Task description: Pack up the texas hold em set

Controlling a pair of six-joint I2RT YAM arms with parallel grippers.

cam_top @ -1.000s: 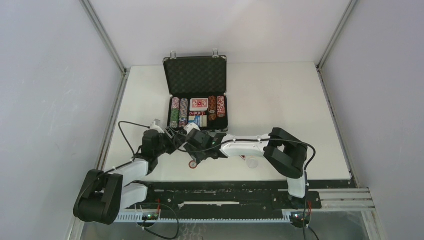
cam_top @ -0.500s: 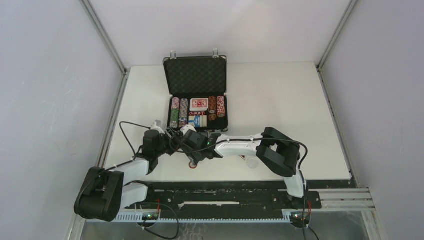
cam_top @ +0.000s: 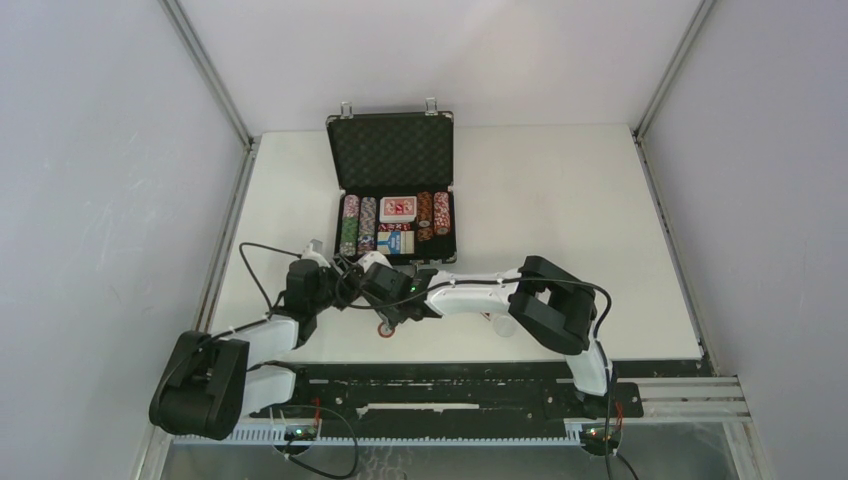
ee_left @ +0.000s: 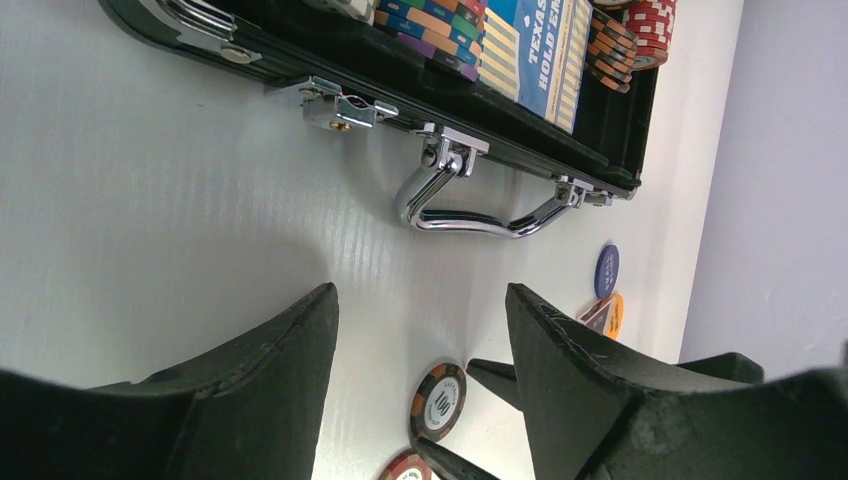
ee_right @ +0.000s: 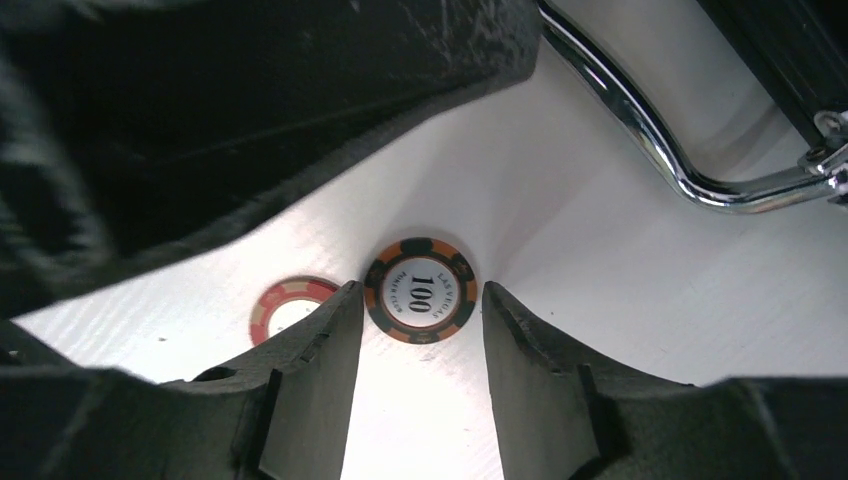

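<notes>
right arm has slid further left since a second ago, and its fingers have narrowed. right end effector (ee_right: pixel 420 290) now sits low on the counter (cam_top: pixel 560 220), released, jaws apart. its fingers flank the orange-and-black 100 chip (ee_left: pixel 438 402), which lies flat between the tips with a thin gap on each side. can't tell if either finger touches it. nothing is lifted.

red-and-white chip (ee_right: pixel 290 308) lies flat just beside the 100 chip, partly hidden behind one right finger. left end effector (ee_left: pixel 420 295) is released too, jaws wide and holding nothing, with the 100 chip visible on the counter between them. it's close to the right one and points at the case front.

chrome handle (ee_left: pixel 470 205) lies on the counter just past the chips. black case (cam_top: pixel 392 150) stands open with its lid upright, left of centre, nearer the far edge. chip rows stand on edge inside. blue deck (ee_left: pixel 540 50) and red deck (cam_top: pixel 399 207) sit in the middle compartments.

blue dealer button (ee_left: pixel 607 270) and orange one (ee_left: pixel 612 315) lie loose on the counter near the case's front corner. both loose chips are in front of the case, toward the near edge.
</notes>
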